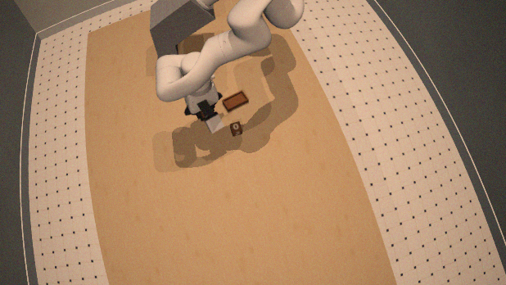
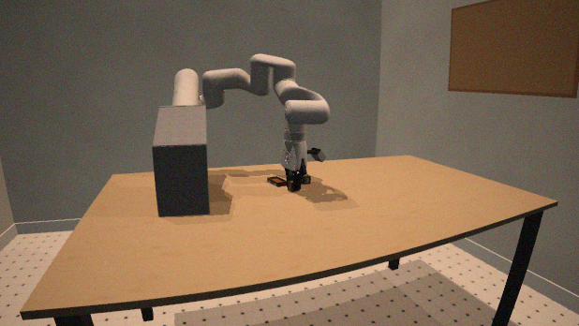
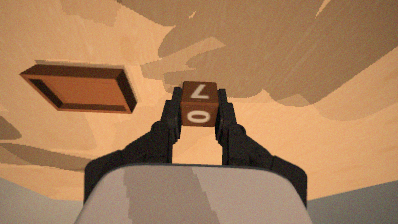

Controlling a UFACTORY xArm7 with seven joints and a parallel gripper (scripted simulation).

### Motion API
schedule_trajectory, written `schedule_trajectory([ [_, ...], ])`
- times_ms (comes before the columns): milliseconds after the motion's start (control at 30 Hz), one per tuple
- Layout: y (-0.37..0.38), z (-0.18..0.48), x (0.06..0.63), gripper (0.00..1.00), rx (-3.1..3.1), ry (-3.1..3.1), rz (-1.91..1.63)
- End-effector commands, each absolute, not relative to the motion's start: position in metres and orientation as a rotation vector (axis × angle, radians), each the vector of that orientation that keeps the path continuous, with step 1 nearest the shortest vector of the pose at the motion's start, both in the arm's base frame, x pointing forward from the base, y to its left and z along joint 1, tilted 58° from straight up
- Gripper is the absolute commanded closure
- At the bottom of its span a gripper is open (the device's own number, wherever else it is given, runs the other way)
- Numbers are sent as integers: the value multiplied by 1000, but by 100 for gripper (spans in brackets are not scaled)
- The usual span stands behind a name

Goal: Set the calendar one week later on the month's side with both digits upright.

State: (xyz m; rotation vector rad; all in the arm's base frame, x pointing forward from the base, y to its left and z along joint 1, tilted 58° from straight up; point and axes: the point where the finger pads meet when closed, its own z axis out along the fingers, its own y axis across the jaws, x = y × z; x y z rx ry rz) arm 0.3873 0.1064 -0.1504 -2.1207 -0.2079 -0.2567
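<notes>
I have the gripper [image 3: 199,107] clamped on one cube [image 3: 199,104], faces 7 and 0 showing, low over the table [image 2: 375,225]. The tray [image 3: 80,90] sits empty just beside it; the other cube [image 1: 236,128] is near, outside the tray. My worry: setting it down with the wrong digit, or clipping the tray's rim, though its height is hard to judge.

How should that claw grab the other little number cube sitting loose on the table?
From straight above, pinching two opposite flat side faces. The loose cube stands flat and apart from the tray, its sides free. The claw is already shut on a cube.
</notes>
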Motion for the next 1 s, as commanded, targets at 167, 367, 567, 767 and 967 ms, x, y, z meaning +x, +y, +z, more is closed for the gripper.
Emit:
schedule_trajectory([
  [167, 106, -151, 388, 71, -2123, -207, -259],
  [367, 107, -152, 388, 71, -2123, -207, -259],
  [567, 107, -152, 388, 71, -2123, -207, -259],
  [767, 107, -152, 388, 71, -2123, -207, -259],
  [967, 107, -152, 388, 71, -2123, -207, -259],
])
